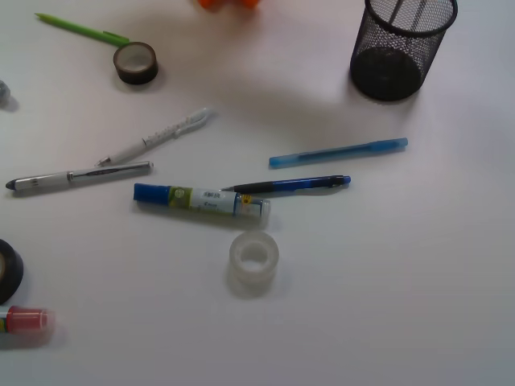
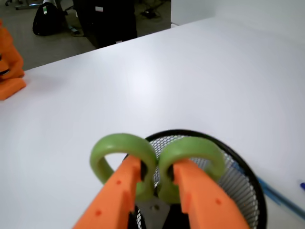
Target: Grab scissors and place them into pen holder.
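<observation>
In the wrist view, the orange tool (image 2: 151, 191) is clenched on the scissors (image 2: 155, 164), one finger pressing each side where the two lime-green loop handles meet. The loops point up toward the middle of the frame, and the silver pivot shows just below them, between the fingers (image 2: 119, 191). The scissors sit directly over the open mouth of the pen holder (image 2: 248, 183), whose black rim and mesh wall curve around the lower centre and lower right of the frame; whether the blades touch its inside cannot be told.

In the front view, the pen holder (image 1: 401, 50) stands at the upper right of the white worktop (image 1: 418, 281). A light blue pen (image 1: 338, 152), a dark blue pen (image 1: 290, 186) and a blue-capped marker (image 1: 201, 203) lie near the centre, with a clear tape roll (image 1: 254, 256) just below them
</observation>
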Action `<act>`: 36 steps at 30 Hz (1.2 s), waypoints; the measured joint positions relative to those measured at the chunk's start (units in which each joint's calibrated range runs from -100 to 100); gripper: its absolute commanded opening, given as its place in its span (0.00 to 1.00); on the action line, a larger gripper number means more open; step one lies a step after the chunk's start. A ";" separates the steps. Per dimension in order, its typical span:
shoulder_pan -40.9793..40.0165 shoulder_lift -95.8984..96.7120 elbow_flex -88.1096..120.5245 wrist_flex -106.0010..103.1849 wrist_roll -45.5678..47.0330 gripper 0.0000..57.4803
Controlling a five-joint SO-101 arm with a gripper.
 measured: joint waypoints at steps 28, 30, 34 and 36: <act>32.48 -3.57 -25.52 44.75 27.06 0.74; 36.85 -3.57 -25.61 45.44 30.92 0.65; 46.17 -3.66 -23.81 43.02 39.46 0.48; 48.17 -3.66 -19.59 40.17 42.39 0.37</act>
